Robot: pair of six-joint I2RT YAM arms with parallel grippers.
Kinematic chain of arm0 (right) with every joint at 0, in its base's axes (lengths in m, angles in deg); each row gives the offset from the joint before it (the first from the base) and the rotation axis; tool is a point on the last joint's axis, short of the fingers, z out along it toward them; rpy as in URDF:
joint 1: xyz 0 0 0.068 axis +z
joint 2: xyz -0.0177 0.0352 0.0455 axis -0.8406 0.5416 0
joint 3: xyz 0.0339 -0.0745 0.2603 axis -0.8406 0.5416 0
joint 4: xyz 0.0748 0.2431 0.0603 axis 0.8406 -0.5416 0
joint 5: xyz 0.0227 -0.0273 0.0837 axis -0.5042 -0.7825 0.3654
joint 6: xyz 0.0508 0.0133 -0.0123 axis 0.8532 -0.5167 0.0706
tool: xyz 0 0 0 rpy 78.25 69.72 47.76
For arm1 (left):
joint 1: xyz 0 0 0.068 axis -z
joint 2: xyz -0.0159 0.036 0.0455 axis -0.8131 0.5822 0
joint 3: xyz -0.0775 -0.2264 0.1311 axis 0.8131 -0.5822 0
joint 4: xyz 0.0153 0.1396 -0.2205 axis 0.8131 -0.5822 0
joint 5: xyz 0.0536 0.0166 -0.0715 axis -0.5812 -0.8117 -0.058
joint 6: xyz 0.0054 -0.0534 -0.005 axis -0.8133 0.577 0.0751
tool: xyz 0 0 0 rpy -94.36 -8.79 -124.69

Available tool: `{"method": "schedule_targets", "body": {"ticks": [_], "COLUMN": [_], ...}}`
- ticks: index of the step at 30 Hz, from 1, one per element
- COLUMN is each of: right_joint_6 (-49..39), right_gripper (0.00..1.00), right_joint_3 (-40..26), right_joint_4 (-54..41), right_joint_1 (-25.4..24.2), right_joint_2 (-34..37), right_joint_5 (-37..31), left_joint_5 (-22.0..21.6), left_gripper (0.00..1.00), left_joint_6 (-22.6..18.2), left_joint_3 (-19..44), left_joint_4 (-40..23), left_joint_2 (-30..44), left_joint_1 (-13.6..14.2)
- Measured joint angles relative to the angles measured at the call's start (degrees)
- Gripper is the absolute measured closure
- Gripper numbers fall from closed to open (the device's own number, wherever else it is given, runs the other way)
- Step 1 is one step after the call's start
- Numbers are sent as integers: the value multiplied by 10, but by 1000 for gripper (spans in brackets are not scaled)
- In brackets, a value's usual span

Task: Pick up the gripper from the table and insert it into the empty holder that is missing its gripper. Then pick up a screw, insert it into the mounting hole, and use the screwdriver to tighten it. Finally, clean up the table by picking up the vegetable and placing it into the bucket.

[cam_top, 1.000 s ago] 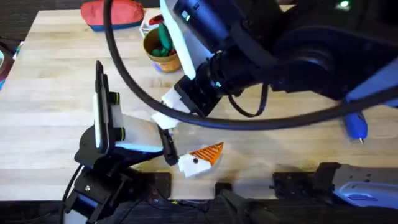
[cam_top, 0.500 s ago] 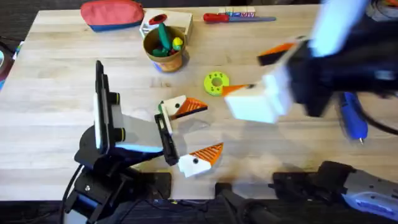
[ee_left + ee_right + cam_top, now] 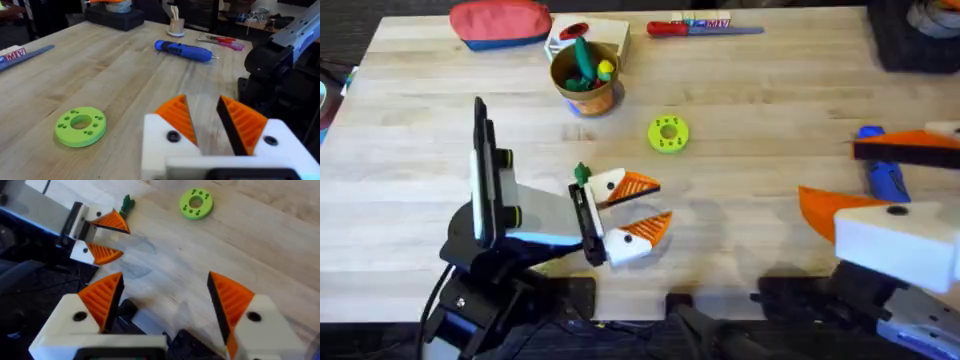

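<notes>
Parted wide, nothing between the orange ribbed pads: so the right gripper (image 3: 165, 282), low at the right edge of the table (image 3: 770, 90). Likewise apart and empty, the left gripper (image 3: 658, 202), lying low near the table's middle, both white finger blocks carrying an orange wedge. No bare holder to be made out, then, and no loose wedge on the wood; by that, judged done with the fitting. No screw clear enough to tell.

At the far side, the bucket (image 3: 592, 100), upright, with something green and something yellow already standing in it. Near the right gripper, partly beneath its fingers, the screwdriver (image 3: 888, 182), flat on the wood. Probably smooth, round and apt to roll; best taken across the thick middle of the barrel, clear of the thin tip.

Between bucket and left gripper, a lime-green disc (image 3: 668, 133), flat, not to be touched.

Smallest, just beside the left gripper's far finger, a dark-green piece, likely the vegetable (image 3: 582, 174). Touching the finger or not, impossible to say. Probably light and stiff, easily nudged aside; best pinched across its narrow middle, from the side away from the finger.
</notes>
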Motion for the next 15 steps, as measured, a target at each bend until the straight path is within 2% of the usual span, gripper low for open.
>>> {"method": "schedule_targets", "body": {"ticks": [3, 6, 7, 8, 15], "right_joint_6": [22, 41, 46, 59, 103], "right_gripper": [8, 7, 7, 7, 10], "right_joint_3": [22, 49, 59, 98, 198], "right_joint_4": [-1, 0, 2, 20, 84], "right_joint_1": [0, 0, 0, 0, -2], "right_joint_2": [-16, -22, -22, -22, -21], "right_joint_5": [0, 0, 0, -3, -70], "left_joint_5": [0, 0, 0, 0, 0], "left_gripper": [837, 960, 984, 985, 987], "left_joint_6": [-2, -2, -2, -2, -2], "left_joint_3": [0, 0, 0, 0, 0], "left_joint_4": [0, 0, 0, 0, 0], "left_joint_2": [0, 0, 0, 0, 0], "left_joint_1": [0, 0, 0, 0, 0]}}
